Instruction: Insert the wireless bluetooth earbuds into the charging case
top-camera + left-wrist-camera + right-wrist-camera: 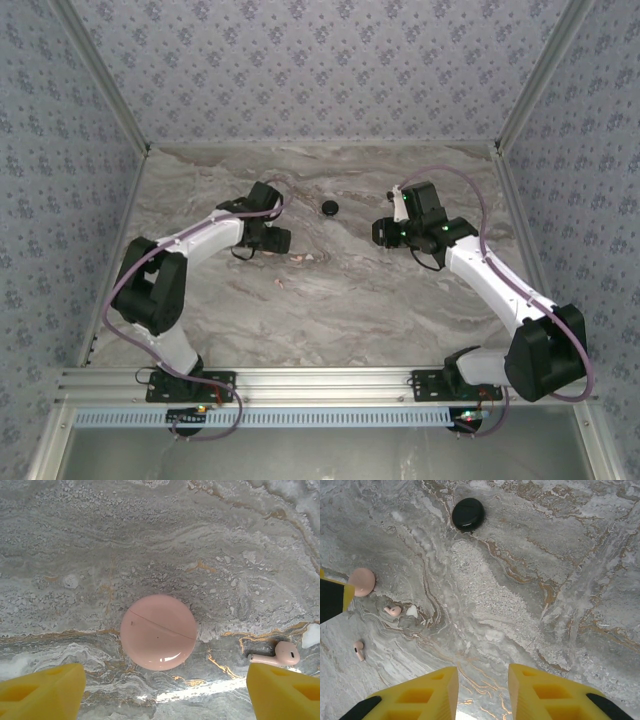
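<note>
Left wrist view: the left end effector [162,692] gapes wide and empty below the closed pale pink round charging case [159,631] at centre, likely to straddle it, a pale pink stemmed earbud [277,655] lying lower right; the right end effector [482,690] is slightly parted, empty.

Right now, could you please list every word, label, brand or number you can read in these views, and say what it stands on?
No text can be read anywhere.
The pink charging case shows only a seam line and a tiny dot.
The black case and the pink earbud are plain.
The marble tabletop bears only veining.
</note>
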{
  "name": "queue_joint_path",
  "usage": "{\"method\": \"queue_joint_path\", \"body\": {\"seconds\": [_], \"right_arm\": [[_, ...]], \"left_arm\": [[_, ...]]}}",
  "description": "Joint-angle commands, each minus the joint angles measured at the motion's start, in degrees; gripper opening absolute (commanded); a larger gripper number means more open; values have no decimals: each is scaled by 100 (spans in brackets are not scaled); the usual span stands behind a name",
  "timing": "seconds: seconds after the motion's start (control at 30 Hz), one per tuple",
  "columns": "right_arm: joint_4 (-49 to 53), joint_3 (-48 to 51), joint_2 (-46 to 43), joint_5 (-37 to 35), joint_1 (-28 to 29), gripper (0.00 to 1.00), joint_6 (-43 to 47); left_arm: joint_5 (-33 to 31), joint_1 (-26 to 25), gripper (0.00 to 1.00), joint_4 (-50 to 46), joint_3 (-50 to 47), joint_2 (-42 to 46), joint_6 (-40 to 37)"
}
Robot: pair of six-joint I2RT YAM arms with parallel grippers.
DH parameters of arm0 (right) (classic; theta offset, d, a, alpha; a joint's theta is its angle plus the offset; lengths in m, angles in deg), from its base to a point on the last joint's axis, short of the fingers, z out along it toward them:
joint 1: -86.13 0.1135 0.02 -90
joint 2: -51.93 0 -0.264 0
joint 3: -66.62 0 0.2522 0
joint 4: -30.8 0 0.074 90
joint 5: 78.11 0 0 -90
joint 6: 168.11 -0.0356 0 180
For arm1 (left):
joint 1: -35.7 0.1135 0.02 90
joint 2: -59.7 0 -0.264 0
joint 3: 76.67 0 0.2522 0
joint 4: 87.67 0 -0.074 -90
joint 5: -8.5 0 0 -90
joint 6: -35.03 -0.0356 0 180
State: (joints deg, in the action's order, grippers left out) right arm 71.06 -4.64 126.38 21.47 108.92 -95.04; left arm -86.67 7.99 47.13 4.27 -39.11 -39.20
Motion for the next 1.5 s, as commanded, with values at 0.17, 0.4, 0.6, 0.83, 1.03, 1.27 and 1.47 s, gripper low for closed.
{"method": "queue_joint_path", "body": {"seconds": [0.17,0.4,0.6,0.83,1.03,1.27,1.47], "right_arm": [[145,-25,28,-133,61,33,4],[198,-51,27,-202,77,33,10],[280,-107,25,-266,72,33,41],[301,-119,25,-299,74,33,41],[328,-146,26,-295,77,34,58],[357,-149,7,-347,77,34,58],[326,-50,-28,-426,72,33,44]], "left_arm": [[250,183,83,-150,361,-570,-294],[401,301,79,-179,575,-925,-362],[462,327,75,-256,767,-1178,-401],[646,328,72,-291,771,-1237,-309],[667,326,65,-329,771,-1333,-294],[595,250,52,-437,771,-1194,-199],[321,48,48,-577,848,-882,43]]}}
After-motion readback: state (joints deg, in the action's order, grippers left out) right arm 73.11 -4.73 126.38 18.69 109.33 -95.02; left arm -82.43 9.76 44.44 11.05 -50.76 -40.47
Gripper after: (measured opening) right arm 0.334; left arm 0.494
